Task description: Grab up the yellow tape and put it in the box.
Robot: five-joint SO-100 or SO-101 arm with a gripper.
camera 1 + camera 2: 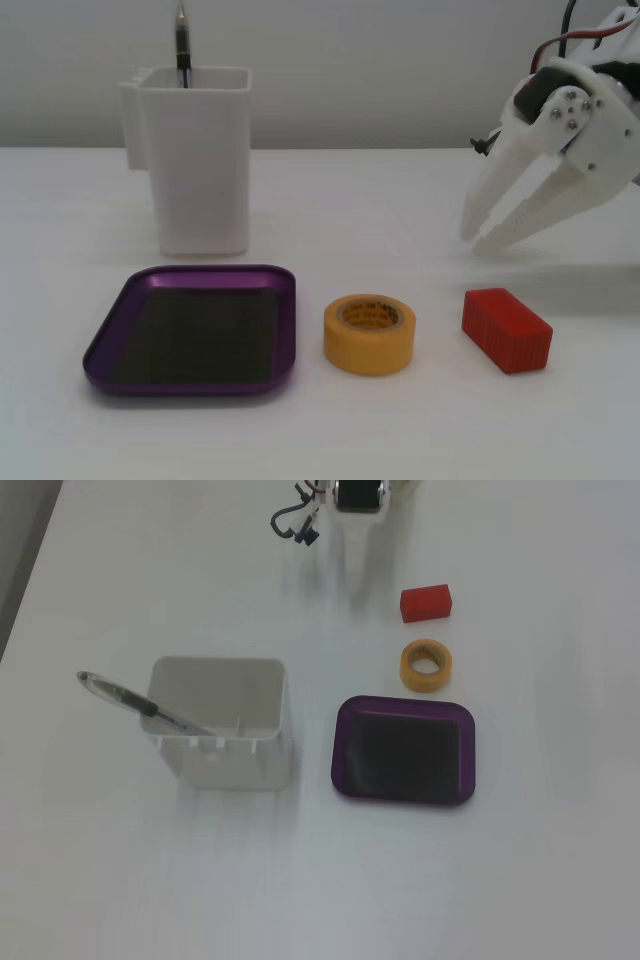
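Note:
The yellow tape [369, 333] lies flat on the white table, between the box and a red block; it also shows in the other fixed view [426, 666]. The box [115, 340] is a shallow purple tray with a dark, empty bottom, just left of the tape in a fixed view, and it shows below the tape in the other [345, 750]. My white gripper [478, 238] hangs at the right, behind and above the red block and well clear of the tape, empty, with its fingertips close together. In the fixed view from above only the arm's wrist [358, 494] shows clearly.
A red ribbed block [506, 329] lies right of the tape, also seen from above [427, 602]. A tall white pen holder [195, 165] with a pen [182, 45] stands behind the tray. A dark cable [290, 522] runs along the arm's wrist.

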